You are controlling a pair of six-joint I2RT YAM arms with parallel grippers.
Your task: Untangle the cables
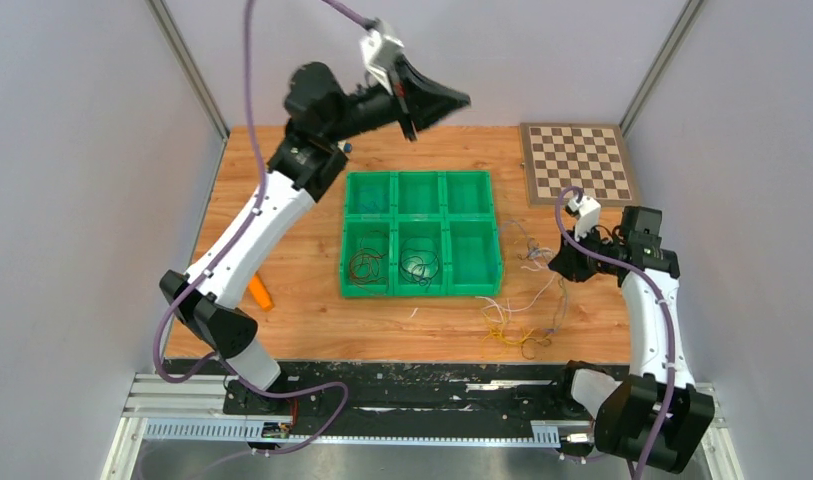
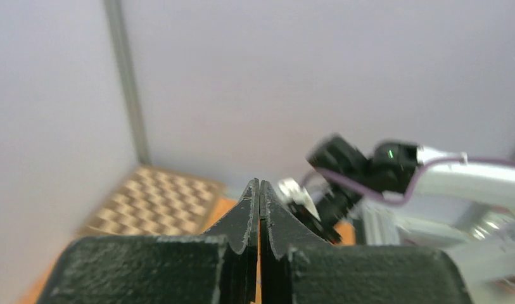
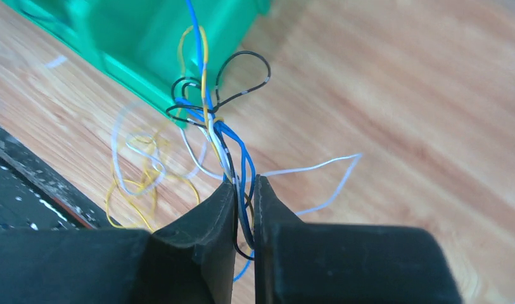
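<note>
My right gripper (image 3: 245,187) is nearly shut on a bundle of thin cables (image 3: 207,120): blue, black, white and yellow strands run up from between its jaws into a tangle of loops. In the top view the right gripper (image 1: 561,264) sits just right of the green bin, and loose yellow, white and blue cables (image 1: 520,333) trail on the table in front of it. A dark red cable (image 1: 365,265) and a black cable (image 1: 419,265) lie coiled in two front compartments. My left gripper (image 1: 462,99) is raised high over the bin's back, shut, with nothing seen in it (image 2: 259,190).
The green six-compartment bin (image 1: 422,215) stands mid-table; its corner shows in the right wrist view (image 3: 134,50). A chessboard (image 1: 579,163) lies at the back right. An orange object (image 1: 261,292) lies by the left arm. Grey walls close in both sides.
</note>
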